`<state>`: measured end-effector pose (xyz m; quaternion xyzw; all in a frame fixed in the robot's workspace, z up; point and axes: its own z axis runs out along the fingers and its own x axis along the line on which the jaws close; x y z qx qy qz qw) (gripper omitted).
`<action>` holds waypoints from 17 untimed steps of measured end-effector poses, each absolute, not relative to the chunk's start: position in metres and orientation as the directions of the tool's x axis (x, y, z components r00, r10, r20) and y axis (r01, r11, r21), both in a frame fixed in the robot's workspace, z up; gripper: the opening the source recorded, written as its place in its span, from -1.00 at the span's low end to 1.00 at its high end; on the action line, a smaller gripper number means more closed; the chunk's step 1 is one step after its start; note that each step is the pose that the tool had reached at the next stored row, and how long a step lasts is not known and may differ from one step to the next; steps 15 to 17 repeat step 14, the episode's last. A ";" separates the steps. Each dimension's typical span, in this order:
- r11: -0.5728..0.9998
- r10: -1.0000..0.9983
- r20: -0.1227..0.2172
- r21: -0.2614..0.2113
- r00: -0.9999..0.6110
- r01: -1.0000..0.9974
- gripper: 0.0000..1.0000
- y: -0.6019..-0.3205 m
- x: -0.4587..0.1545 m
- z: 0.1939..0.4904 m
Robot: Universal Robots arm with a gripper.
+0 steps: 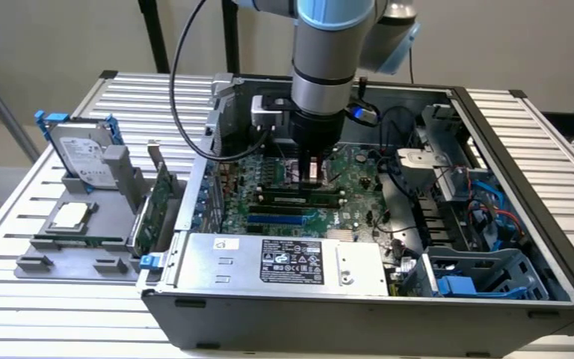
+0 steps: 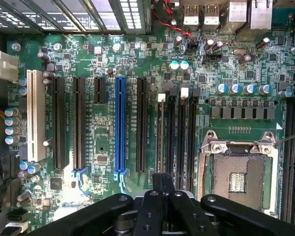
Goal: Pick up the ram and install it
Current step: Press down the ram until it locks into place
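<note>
Hovering at the exterior view's centre above the open computer case (image 1: 526, 224), my gripper (image 1: 312, 173) appears closed on nothing over the memory slots (image 2: 179, 137), so pickup and seating both remain.

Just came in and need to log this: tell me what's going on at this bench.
The robot arm reaches down into an open computer case. Its gripper hovers just above the motherboard, by the row of black memory slots, one of which holds a ram stick, beside the bare processor socket. Outside the case, what looks like a ram stick lies in the grey parts tray.
</note>
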<state>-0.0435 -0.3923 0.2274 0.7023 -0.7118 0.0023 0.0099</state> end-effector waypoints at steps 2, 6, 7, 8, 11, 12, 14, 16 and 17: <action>0.014 -1.000 0.018 0.011 -0.013 -1.000 -1.00 -0.392 -0.044 0.237; 0.014 -1.000 0.018 0.011 -0.013 -1.000 -1.00 -0.392 -0.044 0.246; 0.014 -1.000 0.018 0.011 -0.013 -1.000 -1.00 -0.392 -0.044 0.246; 0.014 -1.000 0.018 0.011 -0.013 -1.000 -1.00 -0.392 -0.044 0.246; 0.014 -1.000 0.018 0.011 -0.013 -1.000 -1.00 -0.392 -0.044 0.246; 0.014 -1.000 0.018 0.011 -0.013 -1.000 -1.00 -0.392 -0.044 0.246; 0.014 -1.000 0.018 0.011 -0.013 -1.000 -1.00 -0.392 -0.044 0.246; 0.014 -1.000 0.018 0.011 -0.013 -1.000 -1.00 -0.392 -0.044 0.246; 0.014 -1.000 0.018 0.011 -0.013 -1.000 -1.00 -0.392 -0.044 0.246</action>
